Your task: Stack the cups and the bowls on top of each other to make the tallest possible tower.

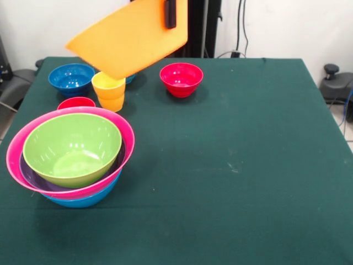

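A: Nearest the camera, left side of the desk (231, 182): the tower (70, 157). Green bowl (72, 148) sits tilted inside a purple bowl (26, 172), that inside the pink bowl (16, 149), and a blue bowl (83, 200) is at the bottom. 4 nested so far.

B: Behind it?

A: Red cup (76, 102), only its rim shows past the pink rim. Then the yellow cup (109, 91), upright. Further back a dark blue bowl (71, 78) on the left and a small red bowl (181, 79) nearer the middle. A sliver of light blue bowl (130, 79) peeks out behind the yellow cup.

B: End effector?

A: At the top, the end effector (170, 14) is clamped on the rim of the big orange bowl (129, 36), which hangs tilted in the air over the back left.

B: Risks?

A: My guess: 1 edge grip on a wide bowl, so it could swing or slip. It hangs right above the yellow cup and could knock it over on the way down. Also the green bowl sits crooked, so an orange bowl dropped on top may rock off or tip the pile.
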You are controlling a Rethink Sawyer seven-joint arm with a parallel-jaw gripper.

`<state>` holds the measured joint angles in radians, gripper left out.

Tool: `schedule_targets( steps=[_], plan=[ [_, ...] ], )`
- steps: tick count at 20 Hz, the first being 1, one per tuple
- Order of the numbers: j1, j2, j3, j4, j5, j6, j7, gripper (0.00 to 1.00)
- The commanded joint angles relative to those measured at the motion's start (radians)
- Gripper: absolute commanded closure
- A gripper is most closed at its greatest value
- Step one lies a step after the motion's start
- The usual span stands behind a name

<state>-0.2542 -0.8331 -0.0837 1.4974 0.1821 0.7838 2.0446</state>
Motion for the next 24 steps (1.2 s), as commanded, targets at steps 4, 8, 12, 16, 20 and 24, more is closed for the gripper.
schedule_targets(
  steps=[4, 8, 12, 16, 20, 24],
  plan=[
    [-0.07, 0.085, 0.252, -0.019, -0.118, 0.02, -0.313, 1.0],
    [-0.094, 0.087, 0.281, -0.013, -0.142, 0.018, -0.311, 1.0],
    [-0.121, 0.086, 0.314, -0.009, -0.164, 0.023, -0.309, 1.0],
    [-0.149, 0.091, 0.347, -0.012, -0.188, 0.034, -0.31, 1.0],
    [-0.169, 0.083, 0.374, -0.011, -0.208, 0.052, -0.3, 1.0],
    [-0.183, 0.071, 0.394, -0.017, -0.225, 0.084, -0.294, 1.0]
  ],
)
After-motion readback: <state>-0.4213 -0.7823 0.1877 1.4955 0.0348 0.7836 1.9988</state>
